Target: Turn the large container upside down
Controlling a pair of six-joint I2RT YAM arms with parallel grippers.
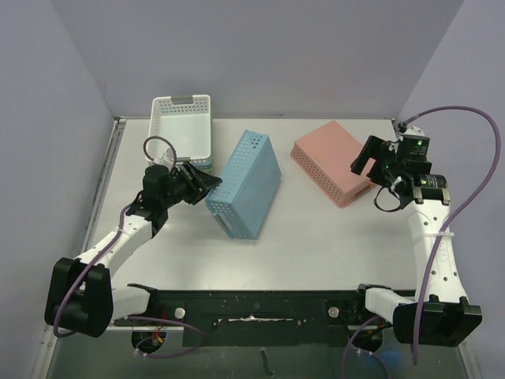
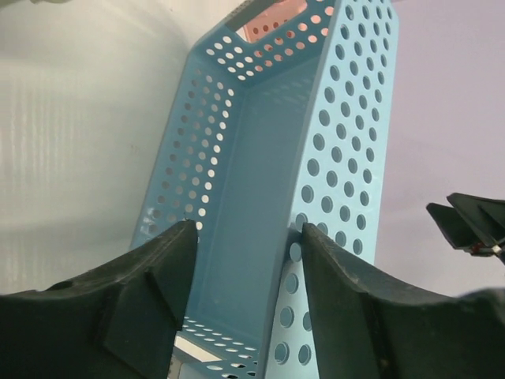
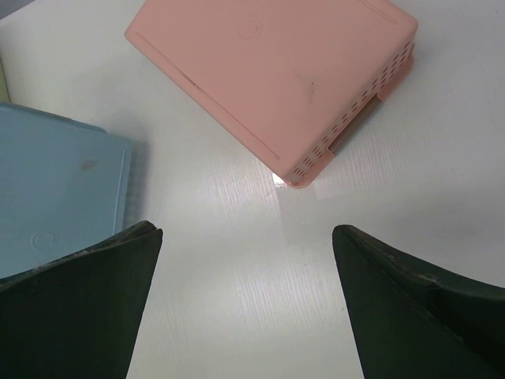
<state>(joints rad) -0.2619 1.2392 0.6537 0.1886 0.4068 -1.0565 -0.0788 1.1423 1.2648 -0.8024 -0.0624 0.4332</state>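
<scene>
The large blue perforated container (image 1: 245, 185) is tipped up on one long side in the middle of the table, its flat bottom facing right. In the left wrist view its open inside (image 2: 260, 158) faces me. My left gripper (image 1: 207, 183) is at its left rim with jaws apart (image 2: 245, 237). The rim wall stands between them, against the right finger (image 2: 339, 284) and apart from the left finger. My right gripper (image 1: 361, 164) is open and empty (image 3: 245, 233) at the right end of the pink container.
A pink container (image 1: 331, 162) lies upside down at the back right, also in the right wrist view (image 3: 276, 71). A white basket (image 1: 181, 126) stands at the back left on top of a greenish one. Purple walls close in the table.
</scene>
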